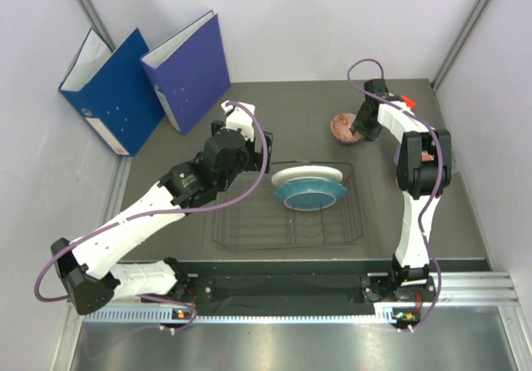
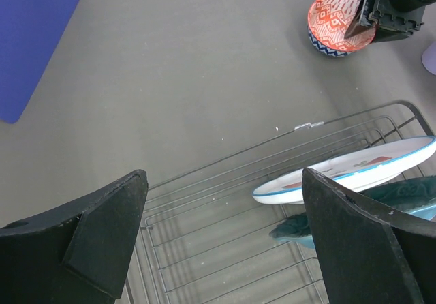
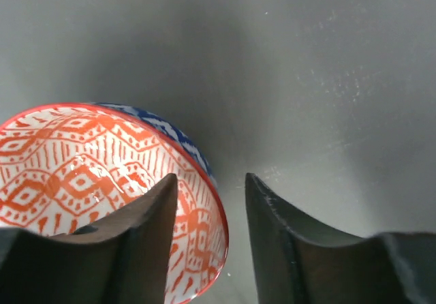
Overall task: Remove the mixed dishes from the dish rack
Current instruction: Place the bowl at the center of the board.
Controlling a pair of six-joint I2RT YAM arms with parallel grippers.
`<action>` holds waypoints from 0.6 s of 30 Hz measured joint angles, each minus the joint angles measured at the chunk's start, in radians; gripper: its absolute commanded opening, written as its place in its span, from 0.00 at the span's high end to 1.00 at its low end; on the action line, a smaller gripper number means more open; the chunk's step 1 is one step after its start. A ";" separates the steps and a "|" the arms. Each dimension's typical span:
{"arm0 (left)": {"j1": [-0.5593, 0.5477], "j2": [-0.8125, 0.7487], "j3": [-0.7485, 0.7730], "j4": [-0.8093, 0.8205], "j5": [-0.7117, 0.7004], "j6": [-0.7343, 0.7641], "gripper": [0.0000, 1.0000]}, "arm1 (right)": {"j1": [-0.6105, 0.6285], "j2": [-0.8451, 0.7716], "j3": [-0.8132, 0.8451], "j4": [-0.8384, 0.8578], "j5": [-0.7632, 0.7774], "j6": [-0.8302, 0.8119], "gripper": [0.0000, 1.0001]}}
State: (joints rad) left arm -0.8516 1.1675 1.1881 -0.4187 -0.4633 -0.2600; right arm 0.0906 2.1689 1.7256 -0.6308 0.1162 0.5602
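the small red-patterned bowl (image 2: 331, 23) sits on the dark surface (image 1: 291, 105), out past the far right corner of the dish rack (image 1: 274, 225) and well clear of it. the right pincer (image 3: 211, 181) is down at the bowl, one finger over the patterned inside and the other outside, so the rim runs up between them. its fingers are parted, and in the wrist view there is a sliver of space on either side of the rim, so it straddles the bowl rather than pinching it (the blue-and-white outside of the bowl shows just beyond the orange-red lip).

the left pincer (image 2: 223, 181) is spread wide with nothing in it, hanging above the far left part of the rack and facing across it toward the plates.

in the rack, toward its far right side, the white plate with red-green marks (image 2: 354, 171) stands on edge behind the teal plate (image 1: 309, 195), touching it; the teal one pokes out on the near side. the wire floor around them is bare.

two blue binders (image 1: 112, 92) stand open-edged against the back left corner, apart from everything else.
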 measured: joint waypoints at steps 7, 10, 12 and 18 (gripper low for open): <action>0.000 0.000 -0.006 0.002 0.004 0.000 0.01 | 0.000 -0.035 0.000 -0.004 0.015 0.013 0.44; 0.000 0.000 -0.006 0.008 0.009 0.000 0.01 | 0.000 -0.092 0.005 -0.016 0.024 0.023 0.44; 0.000 0.000 -0.006 0.010 0.014 0.000 0.01 | 0.000 -0.142 0.026 -0.034 0.034 0.028 0.44; 0.000 0.000 -0.013 0.028 0.023 0.006 0.01 | 0.008 -0.351 0.097 -0.021 0.038 0.047 0.44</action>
State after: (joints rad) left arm -0.8516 1.1679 1.1755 -0.3908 -0.4408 -0.2539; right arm 0.0990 1.8183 1.8229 -0.6514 0.1543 0.6067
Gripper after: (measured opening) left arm 0.991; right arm 0.564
